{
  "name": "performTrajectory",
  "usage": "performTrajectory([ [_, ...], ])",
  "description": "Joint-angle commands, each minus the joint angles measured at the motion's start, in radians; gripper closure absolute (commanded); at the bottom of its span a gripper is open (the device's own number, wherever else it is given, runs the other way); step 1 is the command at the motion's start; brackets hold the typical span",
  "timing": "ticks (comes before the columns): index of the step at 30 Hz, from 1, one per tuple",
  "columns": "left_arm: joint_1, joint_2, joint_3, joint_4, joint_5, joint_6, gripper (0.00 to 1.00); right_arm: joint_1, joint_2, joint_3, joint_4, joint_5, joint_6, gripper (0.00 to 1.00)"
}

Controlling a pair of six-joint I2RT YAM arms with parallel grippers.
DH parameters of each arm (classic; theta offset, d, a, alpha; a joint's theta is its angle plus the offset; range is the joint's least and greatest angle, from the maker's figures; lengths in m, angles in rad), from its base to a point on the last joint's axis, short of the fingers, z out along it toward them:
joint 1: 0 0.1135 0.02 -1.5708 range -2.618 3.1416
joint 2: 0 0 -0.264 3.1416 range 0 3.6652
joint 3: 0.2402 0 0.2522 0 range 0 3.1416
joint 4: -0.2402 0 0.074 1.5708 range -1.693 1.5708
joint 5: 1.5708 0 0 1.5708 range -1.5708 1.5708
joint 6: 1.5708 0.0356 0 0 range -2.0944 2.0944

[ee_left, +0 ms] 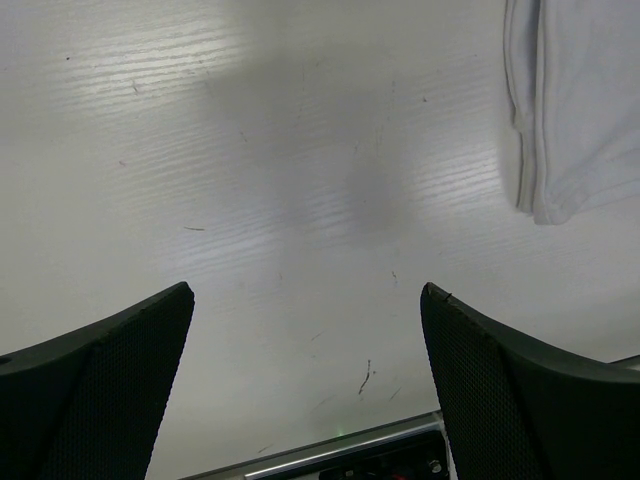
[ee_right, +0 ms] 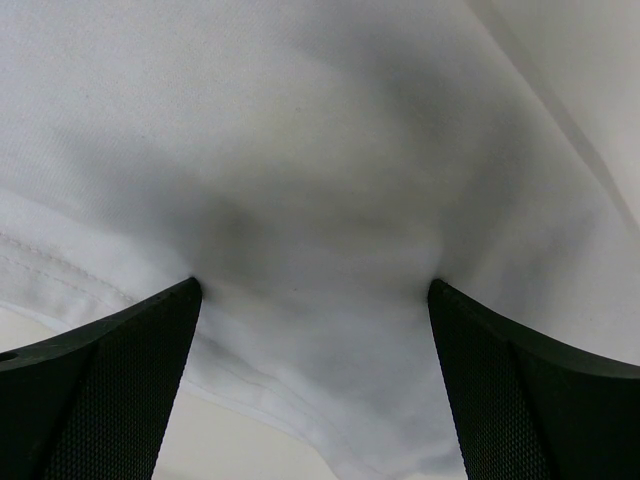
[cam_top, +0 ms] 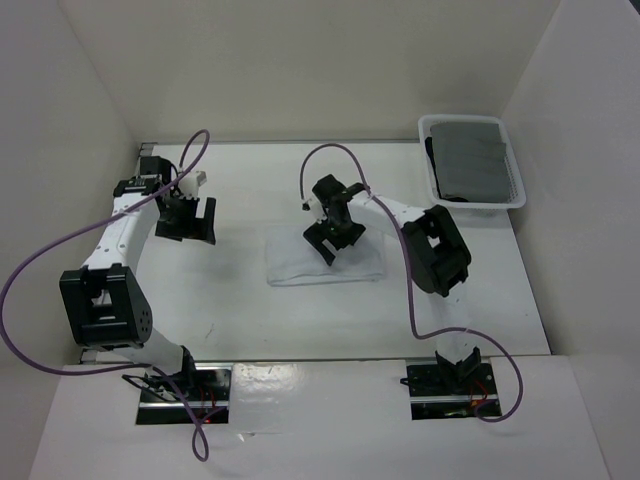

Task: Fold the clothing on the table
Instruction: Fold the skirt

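clothing (cam_top: pixel 325 265) lies as a folded rectangle in the middle of the table (cam_top: pixel 240 310). right claw (cam_top: pixel 333 243) wide, tips pressing into it, holding nothing. left claw (cam_top: pixel 192 222) wide over bare table, just left of it. judgement: pinch one edge through all layers, then fold over slowly.

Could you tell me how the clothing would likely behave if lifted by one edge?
The clothing would probably droop limply: it is thin fabric, dimpling at the right gripper. It looks light. Its folded layers may slide apart if pushed.
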Motion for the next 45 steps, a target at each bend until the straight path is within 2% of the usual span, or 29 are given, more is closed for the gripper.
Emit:
performTrajectory([
  [1,0.005,0.010,0.048,0.001,-0.005,-0.010,0.00,-0.005,0.073,0.047,0.043,-0.040,0.019,0.02],
  [22,0.014,0.059,0.077,0.001,-0.005,0.008,0.00,-0.005,0.284,0.377,0.023,0.036,-0.008,0.02],
  [33,0.034,0.059,0.045,0.004,0.058,0.008,0.00,-0.023,0.386,0.463,0.011,0.083,-0.027,0.02],
  [45,0.034,0.080,0.035,0.013,0.087,0.008,0.00,-0.034,0.420,0.529,0.010,0.123,-0.067,0.02],
])
